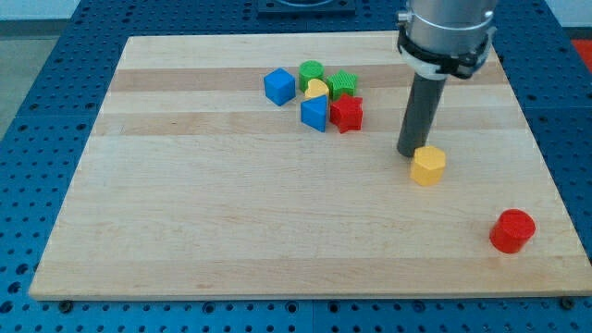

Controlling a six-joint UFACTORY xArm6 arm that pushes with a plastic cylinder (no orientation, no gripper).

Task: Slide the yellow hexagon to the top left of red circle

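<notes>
Our tip (411, 153) rests against the yellow hexagon (427, 166) on its upper-left side, right of the wooden table's (231, 231) centre, the red circle (511, 231) sits near the bottom-right corner, and a cluster of blocks lies near the top edge.

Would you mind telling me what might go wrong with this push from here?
My tip sits at the upper-left edge of the yellow hexagon, so an off-centre push may let it spin away sideways. Pushing too far could knock the red circle, which lies close to the board's lower-right edge.
</notes>
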